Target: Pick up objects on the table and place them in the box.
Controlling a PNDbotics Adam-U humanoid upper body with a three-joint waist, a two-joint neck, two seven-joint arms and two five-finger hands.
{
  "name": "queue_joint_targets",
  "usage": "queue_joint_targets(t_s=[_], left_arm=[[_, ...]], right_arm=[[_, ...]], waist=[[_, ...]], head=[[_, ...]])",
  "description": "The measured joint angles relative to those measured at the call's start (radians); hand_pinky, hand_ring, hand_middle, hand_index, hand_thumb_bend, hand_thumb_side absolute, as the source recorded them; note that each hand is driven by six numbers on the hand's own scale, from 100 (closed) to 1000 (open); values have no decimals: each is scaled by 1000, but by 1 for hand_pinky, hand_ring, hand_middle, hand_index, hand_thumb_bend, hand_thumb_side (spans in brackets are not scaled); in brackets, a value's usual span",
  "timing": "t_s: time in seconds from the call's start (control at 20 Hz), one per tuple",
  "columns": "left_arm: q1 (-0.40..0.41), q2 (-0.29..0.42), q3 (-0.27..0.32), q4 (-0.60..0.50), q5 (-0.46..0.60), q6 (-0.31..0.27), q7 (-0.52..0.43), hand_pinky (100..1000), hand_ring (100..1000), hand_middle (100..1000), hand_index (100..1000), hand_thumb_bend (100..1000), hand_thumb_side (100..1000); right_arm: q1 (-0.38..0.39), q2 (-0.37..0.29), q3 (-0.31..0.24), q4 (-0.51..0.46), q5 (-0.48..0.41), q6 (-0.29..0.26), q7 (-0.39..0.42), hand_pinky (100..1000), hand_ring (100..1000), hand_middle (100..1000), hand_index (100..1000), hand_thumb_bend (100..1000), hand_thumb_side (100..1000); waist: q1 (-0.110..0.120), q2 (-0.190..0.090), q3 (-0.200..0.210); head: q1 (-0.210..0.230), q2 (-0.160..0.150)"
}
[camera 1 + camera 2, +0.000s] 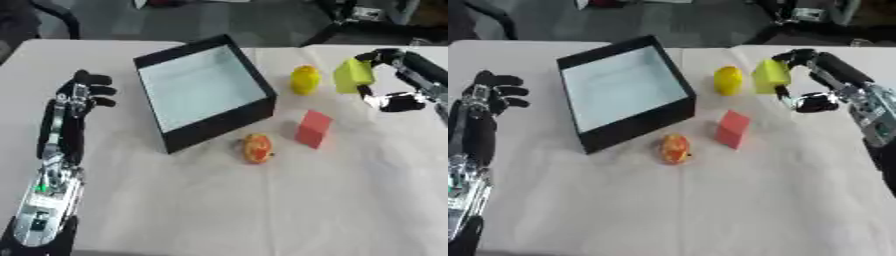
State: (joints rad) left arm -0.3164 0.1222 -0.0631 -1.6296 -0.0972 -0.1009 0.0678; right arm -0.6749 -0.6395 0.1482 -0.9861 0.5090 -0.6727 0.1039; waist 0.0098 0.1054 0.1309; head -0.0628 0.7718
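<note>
Fingers (791, 56) of right hand (811, 80) curl round yellow-green block (770, 76).

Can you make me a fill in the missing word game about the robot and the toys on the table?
1. The right hand holds a yellow-green block beside the round ____ toy.
2. The box is black outside and holds ____ toys.
3. The red block stands on the ____.
Missing words: yellow; no; table.
</note>
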Motion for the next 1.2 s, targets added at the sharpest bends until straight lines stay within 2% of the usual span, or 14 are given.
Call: queue_joint_targets(t_s=[0.35, 0.6, 0.9, 1.05, 1.2], left_arm=[[-2, 0, -1, -5, -1, -1, -3, 583, 626, 606, 655, 100, 895], [-16, -6, -12, -8, -1, -5, -14, 584, 626, 607, 655, 100, 891], [-55, -32, -28, -18, -1, -11, -35, 585, 626, 606, 655, 100, 884], [-78, -46, -40, -23, 0, -13, -49, 585, 626, 605, 656, 100, 883], [-88, -54, -50, -25, 2, -16, -62, 585, 626, 605, 656, 100, 884]], right_arm=[[-31, -11, 42, -185, -213, 26, 127, 797, 712, 358, 604, 100, 254], [-50, -16, 56, -262, -311, 62, 211, 799, 715, 370, 623, 100, 258], [-65, -16, 55, -263, -338, 89, 256, 801, 725, 401, 666, 100, 242], [-69, -16, 49, -221, -325, 98, 269, 804, 731, 417, 689, 100, 234], [-80, -10, 44, -171, -297, 98, 277, 807, 739, 447, 719, 100, 224]], waist=[[0, 0, 21], [0, 0, 56], [0, 13, 123], [0, 23, 156], [0, 35, 169]], head=[[-11, 0], [-37, 0], [-88, 0], [-121, 0], [-146, 0]])
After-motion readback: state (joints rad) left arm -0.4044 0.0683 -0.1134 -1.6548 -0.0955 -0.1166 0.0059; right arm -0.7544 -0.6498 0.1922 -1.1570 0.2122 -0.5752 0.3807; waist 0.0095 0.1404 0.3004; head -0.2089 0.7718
